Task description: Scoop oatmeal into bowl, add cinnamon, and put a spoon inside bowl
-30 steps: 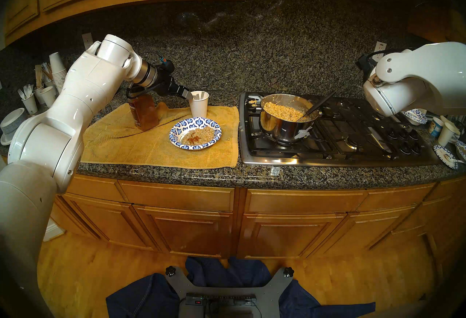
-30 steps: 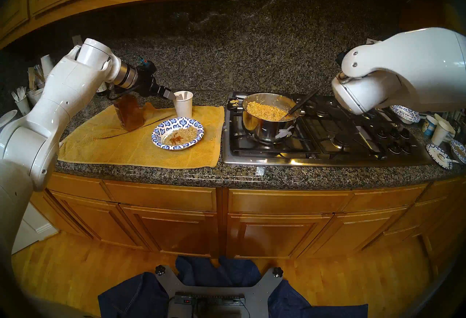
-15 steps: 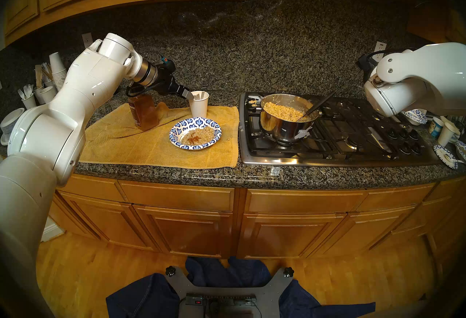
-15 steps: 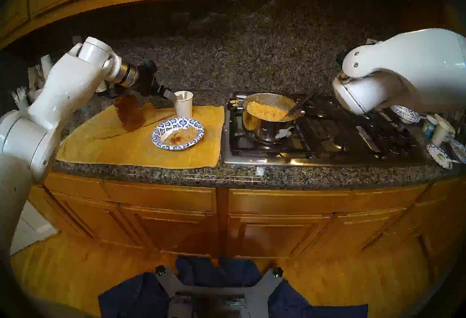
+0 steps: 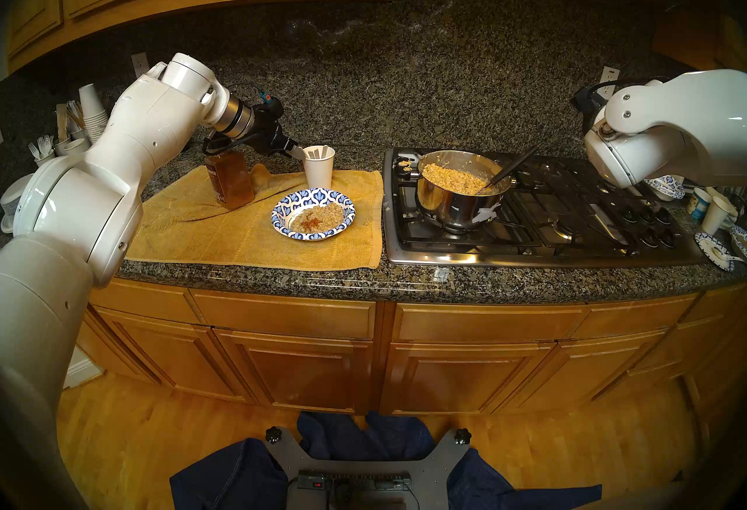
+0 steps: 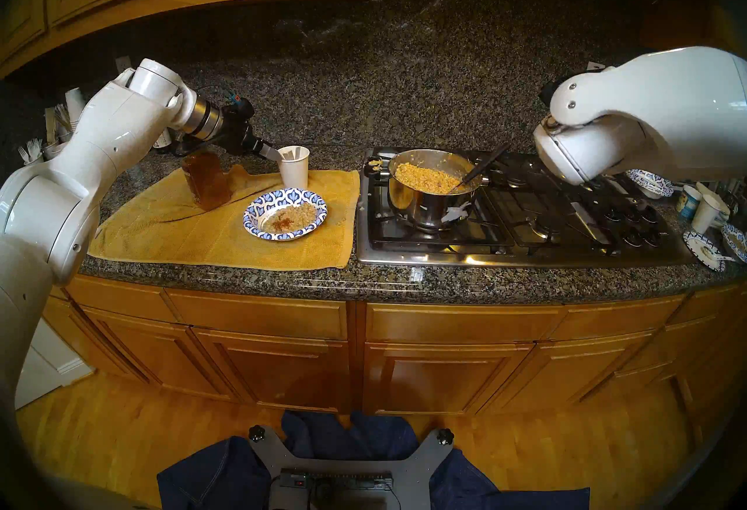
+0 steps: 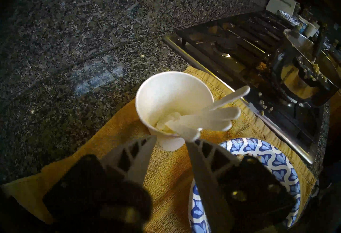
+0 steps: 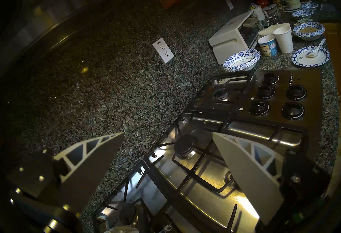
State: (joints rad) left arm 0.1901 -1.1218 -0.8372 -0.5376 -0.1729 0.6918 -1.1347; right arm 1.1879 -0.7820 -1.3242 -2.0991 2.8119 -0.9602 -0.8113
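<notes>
The left gripper's (image 7: pixel 172 139) jaws stand apart with nothing between them, their tips at the near rim of a white paper cup (image 7: pixel 171 95); one finger (image 7: pixel 198 148) seems to touch the end of the nearest white plastic spoon (image 7: pixel 191 133), though contact is hard to judge. Several such spoons lean handle-up out of the cup. The right gripper's (image 8: pixel 168 135) jaws are spread wide and empty above the gas cooktop (image 8: pixel 206 169).

The cup stands at the back of a yellow towel (image 5: pixel 226 232). Just in front of it sits the blue-patterned paper bowl (image 5: pixel 313 214), holding oatmeal (image 5: pixel 321 214) dusted with brown cinnamon powder. The cinnamon jar (image 5: pixel 230 181) stands on the towel to the left, under the left wrist. A steel pot (image 5: pixel 458 189) of oatmeal with a black-handled serving spoon (image 5: pixel 509 169) rests on the cooktop.
</notes>
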